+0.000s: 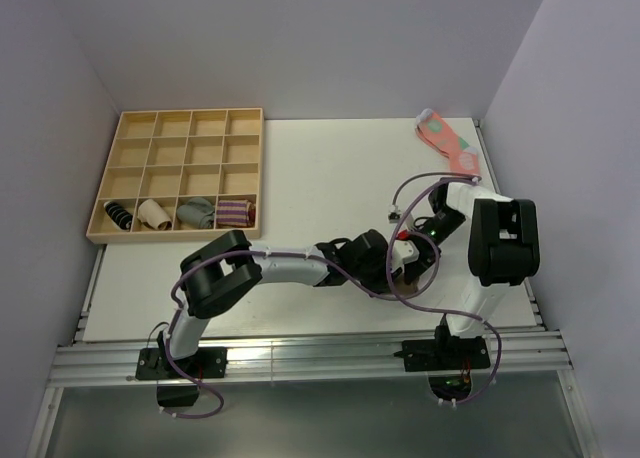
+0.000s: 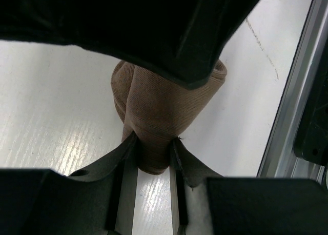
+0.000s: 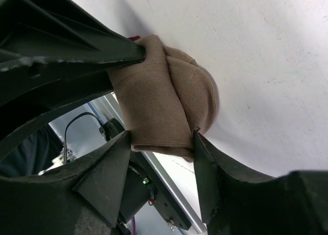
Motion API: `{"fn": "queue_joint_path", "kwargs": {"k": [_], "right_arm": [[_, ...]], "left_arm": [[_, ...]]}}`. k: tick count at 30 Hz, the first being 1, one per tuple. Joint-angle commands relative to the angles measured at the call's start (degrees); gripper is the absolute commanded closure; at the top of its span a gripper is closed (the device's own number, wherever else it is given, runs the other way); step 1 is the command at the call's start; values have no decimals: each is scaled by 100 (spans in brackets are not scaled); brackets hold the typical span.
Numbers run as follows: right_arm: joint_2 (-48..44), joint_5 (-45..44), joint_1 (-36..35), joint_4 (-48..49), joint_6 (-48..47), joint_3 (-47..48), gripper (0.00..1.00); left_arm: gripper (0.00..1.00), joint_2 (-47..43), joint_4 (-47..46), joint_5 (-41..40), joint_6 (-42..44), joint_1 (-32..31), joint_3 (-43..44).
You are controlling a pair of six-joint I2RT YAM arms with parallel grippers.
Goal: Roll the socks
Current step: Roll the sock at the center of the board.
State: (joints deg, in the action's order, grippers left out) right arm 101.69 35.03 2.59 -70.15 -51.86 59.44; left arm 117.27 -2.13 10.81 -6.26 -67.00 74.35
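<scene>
Fingers (image 2: 180, 158) round tan sock (image 2: 161, 117), prob. no labels.

Bare table (image 1: 320, 178) between compartment tray (image 1: 180, 173) and pink sock (image 1: 448, 141).

Rolled tan sock (image 3: 164, 109) between hand (image 3: 161, 142) fingers

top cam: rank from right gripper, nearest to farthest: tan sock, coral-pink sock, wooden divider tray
1. Tan sock: between the jaws of the right gripper, near the table's front edge.
2. Coral-pink sock: far right corner of the table.
3. Wooden divider tray: far left, across the table.
</scene>
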Motion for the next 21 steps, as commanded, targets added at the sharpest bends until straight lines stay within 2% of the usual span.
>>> {"fn": "queue_joint_path", "kwargs": {"k": [1, 5, 10, 13, 21], "right_arm": [[97, -154, -39, -8, 122, -47, 43], [184, -233, -39, 45, 228, -55, 49], [281, -435, -48, 194, 465, -90, 69], [325, -602, -48, 309, 597, -134, 76], [492, -831, -48, 511, 773, -222, 80]], "left_arm": [[100, 481, 934, -553, 38, -41, -105], [100, 481, 978, -729, 11, -67, -96], [100, 437, 864, -984, -121, -102, -157], [99, 349, 662, -1246, -209, -155, -288], [79, 191, -4, -1968, 11, -410, -579]]}}
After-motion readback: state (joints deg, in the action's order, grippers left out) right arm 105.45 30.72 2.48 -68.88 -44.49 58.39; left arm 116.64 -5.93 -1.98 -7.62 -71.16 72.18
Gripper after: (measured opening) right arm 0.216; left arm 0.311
